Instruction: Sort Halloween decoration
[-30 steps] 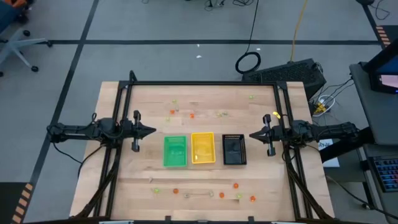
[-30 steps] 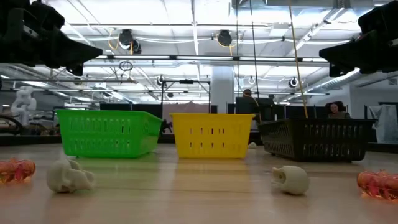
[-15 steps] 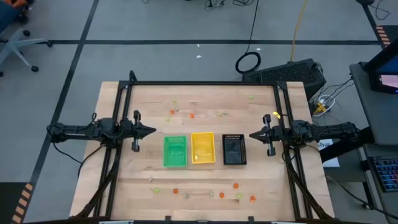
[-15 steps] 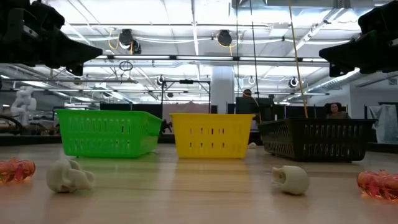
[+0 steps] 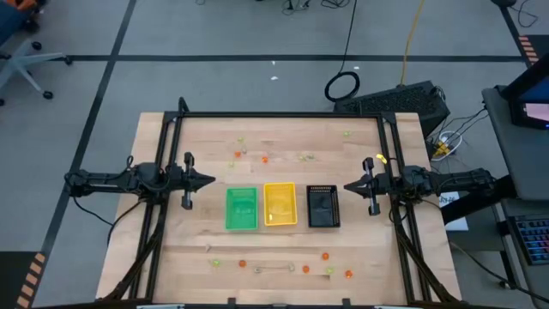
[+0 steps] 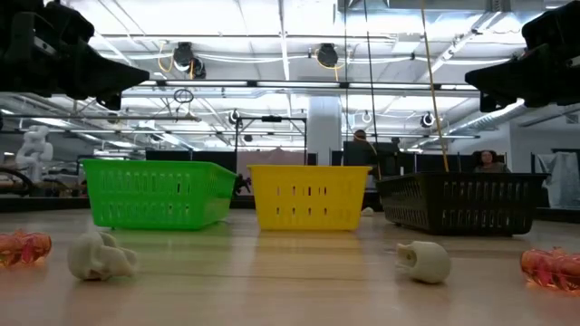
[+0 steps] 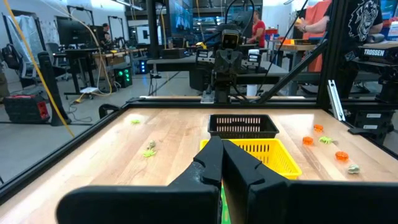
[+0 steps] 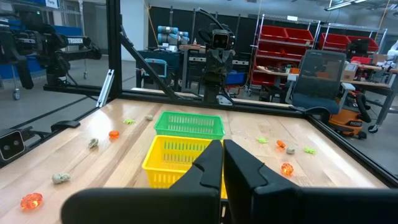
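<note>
- Three small trays stand in a row at the middle of a wooden table (image 5: 163, 257): a green tray (image 5: 241, 209) nearest the left arm, a yellow tray (image 5: 280, 204) in the centre and a black tray (image 5: 322, 206) nearest the right arm.
- The left gripper (image 5: 208, 180) hangs above the table just beside the green tray, its two fingers pressed together and holding nothing; the left wrist view shows the pair meeting in a point (image 7: 222, 155).
- The right gripper (image 5: 349, 185) faces it from the other side, just beside the black tray, fingers likewise closed and empty, as the right wrist view (image 8: 222, 157) confirms.
- The Halloween decoration lies scattered in two bands, well apart from the trays. On the far side sit an orange trinket (image 5: 264, 159), a second orange one (image 5: 238, 154) and a yellow-green one (image 5: 347, 134).
- On the near side lie more orange pieces (image 5: 326, 256) and (image 5: 348, 274), with a yellow-green piece (image 5: 216, 260) toward the left.
- From table height, a pale skull-like trinket (image 6: 100, 254) and another whitish piece (image 6: 422, 260) rest in front of the trays, flanked by translucent orange pieces (image 6: 22, 246) and (image 6: 552, 266).
- The yellow tray may hold a small item, though the overhead view is too coarse to be sure.
</note>
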Action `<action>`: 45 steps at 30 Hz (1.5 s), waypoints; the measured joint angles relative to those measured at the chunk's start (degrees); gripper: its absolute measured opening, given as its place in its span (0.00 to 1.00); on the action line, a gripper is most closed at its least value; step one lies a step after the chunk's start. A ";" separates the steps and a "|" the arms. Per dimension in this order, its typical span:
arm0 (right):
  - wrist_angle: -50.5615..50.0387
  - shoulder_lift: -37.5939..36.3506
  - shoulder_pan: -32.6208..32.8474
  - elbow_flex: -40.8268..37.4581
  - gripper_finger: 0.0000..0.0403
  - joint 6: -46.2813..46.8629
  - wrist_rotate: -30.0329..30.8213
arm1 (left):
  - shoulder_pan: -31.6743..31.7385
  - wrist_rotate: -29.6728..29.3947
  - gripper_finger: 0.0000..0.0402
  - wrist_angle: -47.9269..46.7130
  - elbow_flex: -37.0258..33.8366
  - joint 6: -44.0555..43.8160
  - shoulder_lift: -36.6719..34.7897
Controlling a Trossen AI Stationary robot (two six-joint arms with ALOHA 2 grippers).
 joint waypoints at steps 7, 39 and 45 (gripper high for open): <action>0.01 0.01 0.02 0.01 0.00 0.02 0.00 | 0.00 0.01 0.02 -0.02 0.00 0.00 -0.02; 1.45 0.02 0.00 0.00 0.00 2.35 0.17 | 0.00 0.01 0.02 -0.02 -0.02 0.00 -0.02; 0.38 0.23 -0.07 2.22 0.00 2.43 1.88 | 0.00 -0.01 0.02 -0.02 0.00 -0.02 -0.01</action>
